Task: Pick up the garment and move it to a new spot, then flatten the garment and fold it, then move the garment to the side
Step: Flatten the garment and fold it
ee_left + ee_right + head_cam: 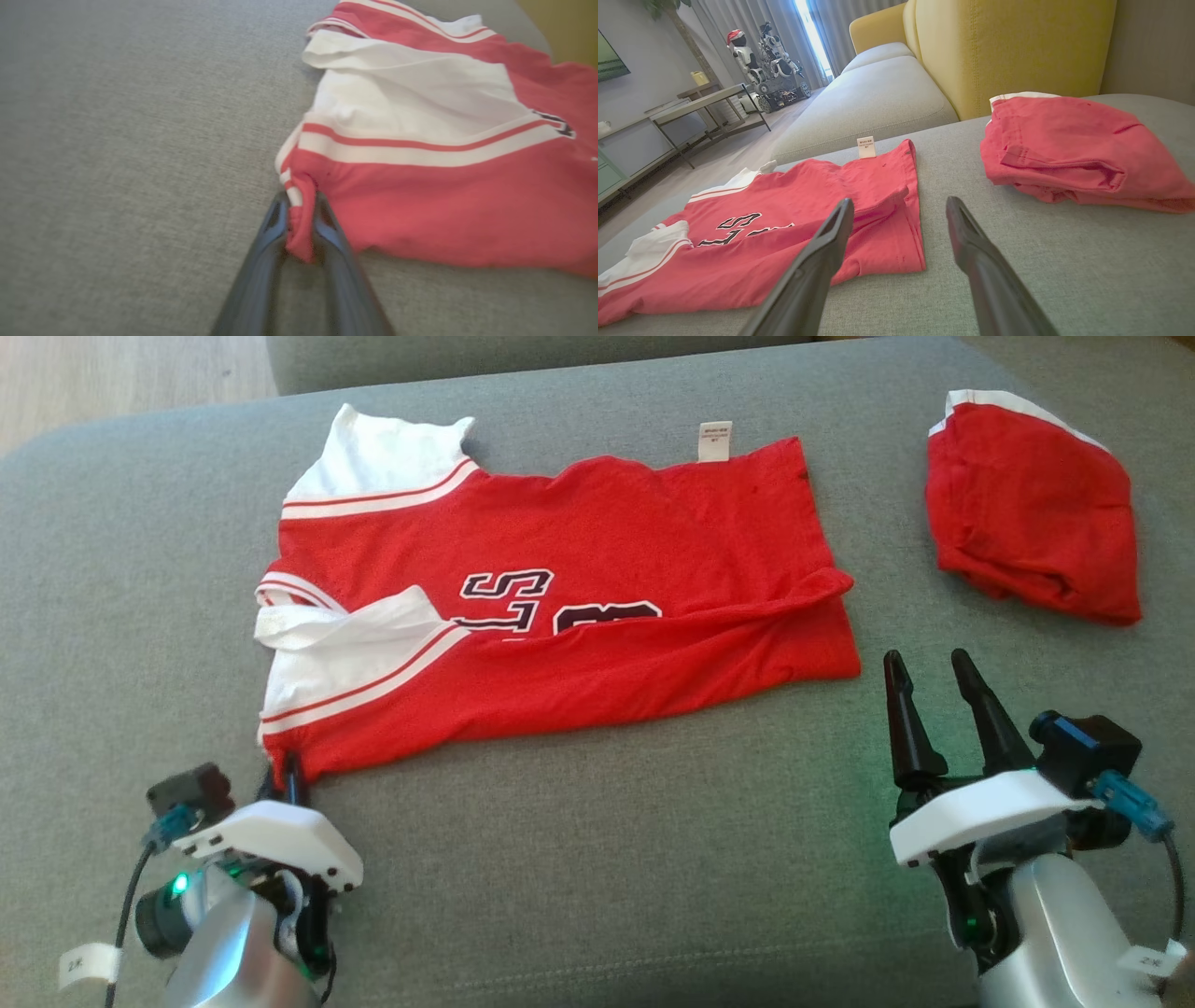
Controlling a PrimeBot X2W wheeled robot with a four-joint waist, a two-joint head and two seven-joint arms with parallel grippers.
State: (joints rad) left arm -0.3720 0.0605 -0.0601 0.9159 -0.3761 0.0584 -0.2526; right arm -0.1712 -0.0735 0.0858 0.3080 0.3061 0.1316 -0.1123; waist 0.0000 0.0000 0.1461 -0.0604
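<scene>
A: Starting with the left gripper (301,198). Wide or narrow?

B: Narrow. Pinched on a bunched bit of the garment (444,200), right at the red corner below the white sleeve panel (411,102). Cloth pressed between both fingers (273,224), touching each.

A: And past those fingertips?

B: Spread ahead and off to the right of them, lying on the grey cushion (597,859). Creased by one long fold across the middle, with the lower half of the black print (509,593) hidden under that fold. Bare cushion to the left of the fingers.

A: Now the right gripper (929,663).

B: Splayed wide, holding nothing, poised over bare cushion. Near the garment's plain red end, just to the left of the fingers, not touching it.

A: Anything further ahead of it?

B: Ahead and to the left, a small white label (714,441) sticking out from the garment's far edge. Ahead and slightly to the right, a smaller red bundle (1032,532) with thin white trim, well apart from the garment. Beyond both, seen from that wrist, a yellow sofa back (1008,46).

A: Height of that gripper over the cushion?

B: Hard to tell from these views.
</scene>
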